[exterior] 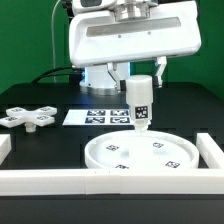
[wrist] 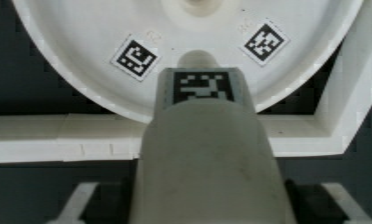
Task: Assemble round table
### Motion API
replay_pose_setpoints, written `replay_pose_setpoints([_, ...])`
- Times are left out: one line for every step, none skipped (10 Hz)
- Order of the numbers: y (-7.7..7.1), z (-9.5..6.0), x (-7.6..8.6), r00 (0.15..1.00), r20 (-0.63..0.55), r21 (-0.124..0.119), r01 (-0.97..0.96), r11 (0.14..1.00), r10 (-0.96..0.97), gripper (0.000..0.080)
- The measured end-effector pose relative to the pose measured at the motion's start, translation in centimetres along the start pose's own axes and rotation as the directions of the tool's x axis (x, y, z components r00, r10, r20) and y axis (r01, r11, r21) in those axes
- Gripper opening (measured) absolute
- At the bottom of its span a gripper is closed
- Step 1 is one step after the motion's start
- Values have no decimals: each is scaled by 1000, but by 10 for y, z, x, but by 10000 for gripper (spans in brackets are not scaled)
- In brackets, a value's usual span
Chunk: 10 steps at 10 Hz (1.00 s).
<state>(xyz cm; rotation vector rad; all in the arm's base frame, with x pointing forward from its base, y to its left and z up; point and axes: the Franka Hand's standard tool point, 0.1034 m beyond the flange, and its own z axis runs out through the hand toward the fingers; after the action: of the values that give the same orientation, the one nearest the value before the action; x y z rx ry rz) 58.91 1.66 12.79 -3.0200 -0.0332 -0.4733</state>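
The large rimmed round disc (exterior: 140, 154) lies flat on the black table near the front, with several square tags on it. It fills the upper half of the wrist view too (wrist: 183, 50). My gripper (exterior: 140, 100) is shut on the short white cylinder leg (exterior: 140, 106) and holds it upright over the disc's middle, its lower end just above or at the disc. In the wrist view the leg (wrist: 204, 150) runs between the fingers (wrist: 85, 205) toward the disc's centre hole. The cross-shaped base (exterior: 28, 117) lies on the table at the exterior view's left.
The marker board (exterior: 96, 117) lies flat behind the disc. Long white border rails run along the front (exterior: 60, 180) and at the exterior view's right (exterior: 210, 152). The robot's white base (exterior: 125, 45) stands at the back.
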Motion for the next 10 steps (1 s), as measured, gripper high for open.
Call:
replay_pose_setpoints([0, 2, -4, 1000, 3, -1, 1, 1000, -1, 409])
replay_pose_setpoints([0, 3, -8, 1000, 2, -4, 2, 1000, -2, 409])
replay_pose_setpoints([0, 5, -13, 1000, -4, -8, 3, 1000, -3, 409])
replay_pose_setpoints([-1, 7, -16, 1000, 1, -8, 5, 1000, -5, 409])
replay_pose_setpoints([-3, 9, -18, 1000, 5, -7, 8, 1000, -8, 409])
replay_pose_setpoints([-4, 12, -20, 1000, 6, -7, 9, 1000, -9, 409])
replay_pose_setpoints([-5, 14, -22, 1000, 10, -7, 10, 1000, -10, 409])
replay_pose_setpoints([-6, 16, -23, 1000, 14, -6, 12, 1000, -12, 409])
replay_pose_setpoints([-6, 17, -24, 1000, 16, -6, 12, 1000, -12, 409])
replay_pose_setpoints([-5, 18, -24, 1000, 15, -7, 11, 1000, -11, 409])
